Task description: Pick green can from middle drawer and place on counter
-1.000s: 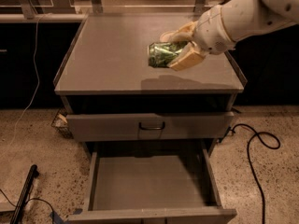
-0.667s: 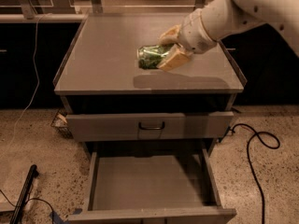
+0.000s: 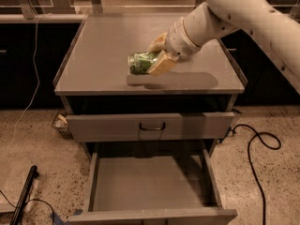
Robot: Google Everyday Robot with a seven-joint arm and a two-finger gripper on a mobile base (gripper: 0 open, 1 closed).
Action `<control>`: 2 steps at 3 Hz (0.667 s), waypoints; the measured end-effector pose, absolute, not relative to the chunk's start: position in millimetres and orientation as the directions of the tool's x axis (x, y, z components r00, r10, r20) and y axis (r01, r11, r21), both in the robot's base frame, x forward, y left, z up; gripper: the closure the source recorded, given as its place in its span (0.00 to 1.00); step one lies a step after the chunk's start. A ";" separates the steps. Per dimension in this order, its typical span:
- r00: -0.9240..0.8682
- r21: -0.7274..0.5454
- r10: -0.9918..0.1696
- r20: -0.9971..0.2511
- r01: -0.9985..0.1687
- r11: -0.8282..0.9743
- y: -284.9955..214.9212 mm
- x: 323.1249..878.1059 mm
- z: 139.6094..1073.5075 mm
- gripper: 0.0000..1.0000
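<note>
Shifted leftward and slightly lower than a moment ago. Gripper (image 3: pixel 153 56) clamped on can (image 3: pixel 140 63), held sideways just above surface (image 3: pixel 103 46), shadow beneath. Drawer (image 3: pixel 145 182) pulled open below.

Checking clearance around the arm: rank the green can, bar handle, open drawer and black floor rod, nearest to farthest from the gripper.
1. green can: held in the gripper, over the counter.
2. bar handle: on the drawer front below the counter.
3. middle drawer: pulled open, lowest in the cabinet.
4. black rod: on the floor, far lower left.
</note>
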State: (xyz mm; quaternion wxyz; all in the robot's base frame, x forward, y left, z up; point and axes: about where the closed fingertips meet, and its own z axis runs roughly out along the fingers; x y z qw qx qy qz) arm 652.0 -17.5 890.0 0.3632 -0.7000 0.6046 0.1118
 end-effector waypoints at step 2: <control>0.241 -0.373 -0.788 -0.567 -0.928 -0.015 -27.6 674.7 873.3 1.00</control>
